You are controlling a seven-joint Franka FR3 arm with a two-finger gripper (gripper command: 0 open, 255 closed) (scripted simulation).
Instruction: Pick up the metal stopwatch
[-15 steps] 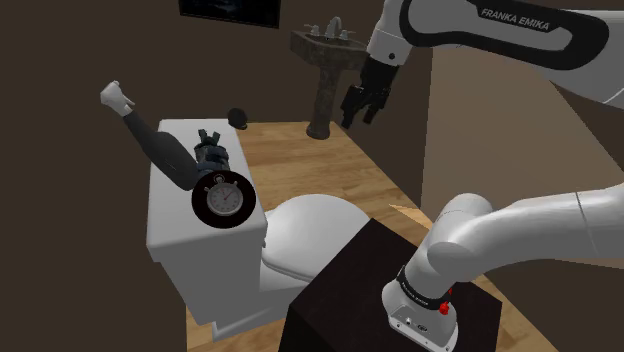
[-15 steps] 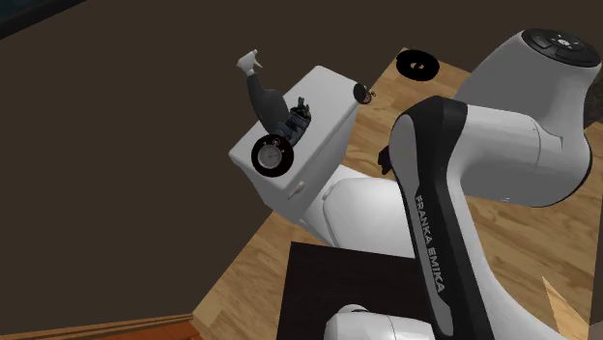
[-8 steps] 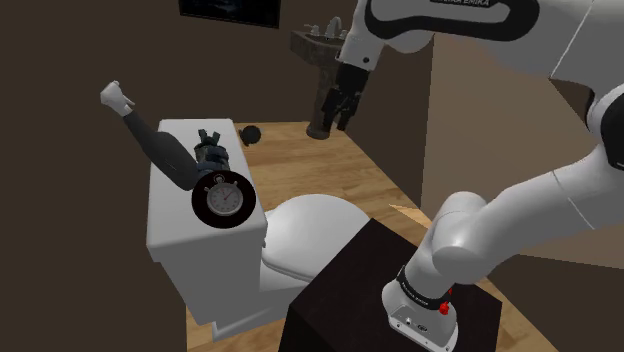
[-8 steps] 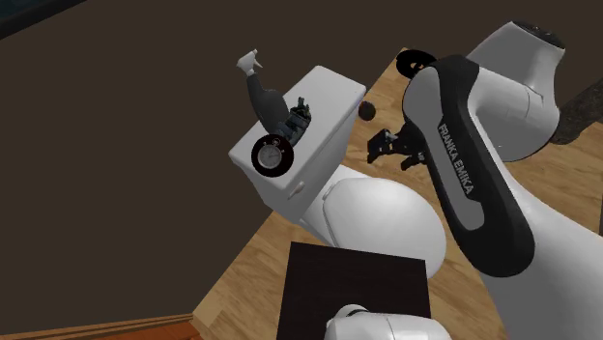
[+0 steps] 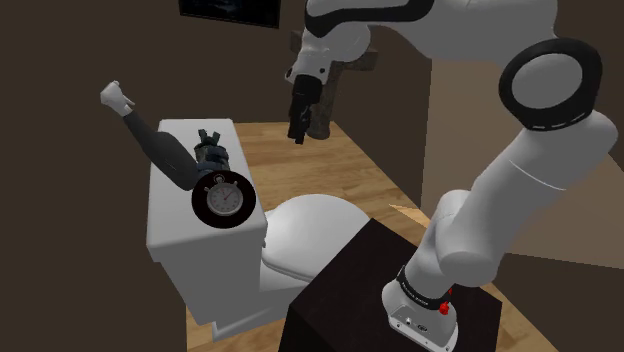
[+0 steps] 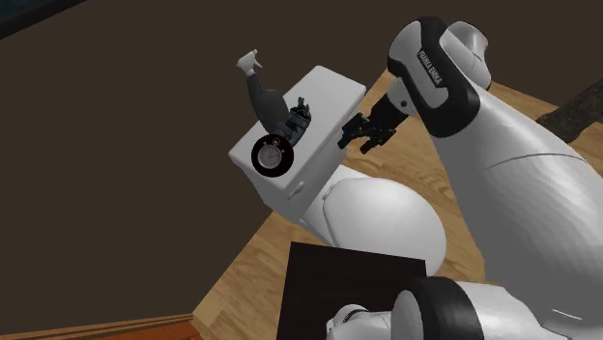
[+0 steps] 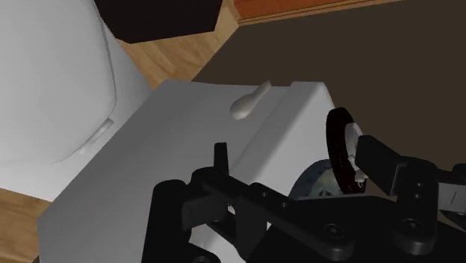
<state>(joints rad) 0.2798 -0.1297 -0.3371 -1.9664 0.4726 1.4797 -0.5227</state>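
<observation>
My arm (image 5: pixel 540 160) reaches up from the dark box stand (image 5: pixel 340 290) and bends over toward the toilet (image 5: pixel 300 235). The bowl sits right beside the stand, and the tank lid (image 5: pixel 172 215) carries everything.

A dark bottle (image 5: pixel 160 150) with a white nozzle lies tilted across the lid, and the nozzle sticks out past the edge away from the bowl.

My pincer (image 5: pixel 296 132) hangs in the air off the lid's far end on the bowl side. Its fingers are apart with nothing between them.

The stopwatch (image 5: pixel 224 198) has a black rim and a grey dial. It stands on edge at the lid's near corner on the bowl side, well apart from the pincer. In the wrist view I see it edge-on.

A small dark object (image 5: pixel 211 152) sits just behind the stopwatch against the bottle; I can't tell what it is.
</observation>
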